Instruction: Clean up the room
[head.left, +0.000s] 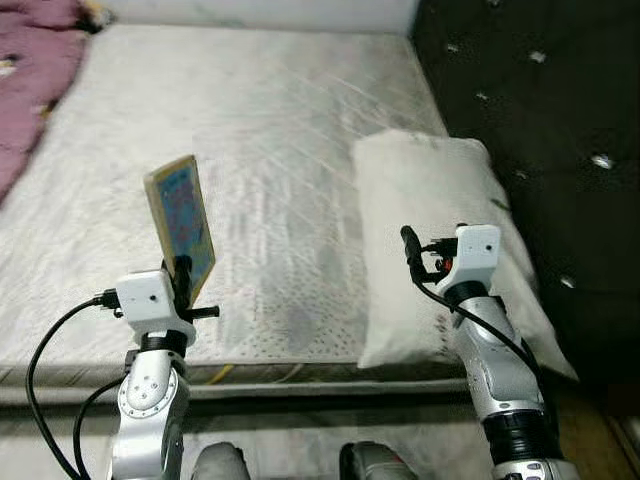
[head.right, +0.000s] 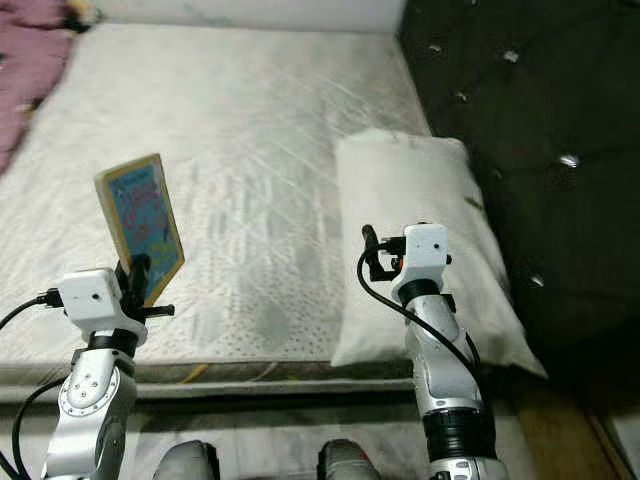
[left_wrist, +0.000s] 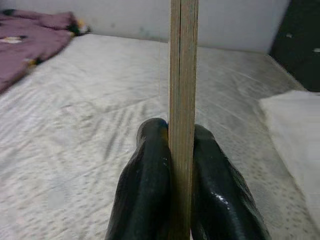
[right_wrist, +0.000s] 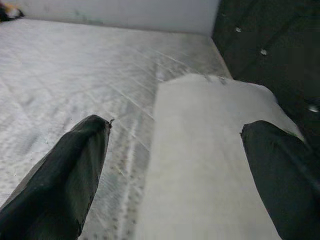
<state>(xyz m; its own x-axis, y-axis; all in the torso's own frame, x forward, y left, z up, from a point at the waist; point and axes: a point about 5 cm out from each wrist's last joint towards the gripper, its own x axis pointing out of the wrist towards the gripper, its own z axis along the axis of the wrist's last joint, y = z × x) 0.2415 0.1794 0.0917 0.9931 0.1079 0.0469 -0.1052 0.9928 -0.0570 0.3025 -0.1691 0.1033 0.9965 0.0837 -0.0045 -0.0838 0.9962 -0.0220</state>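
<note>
Blanket (head.left: 30, 75) at 10 o'clock cut off by frame edge. Book (head.left: 182, 225) cover print too small to read; fingers (left_wrist: 145, 185) hide its lower edge.

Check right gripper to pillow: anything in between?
Nothing visible. The right gripper is open and hovers over the near end of the white pillow, with only air between the fingers and the fabric. The book is clamped upright in the left gripper, well off to the side above the mattress.
</note>
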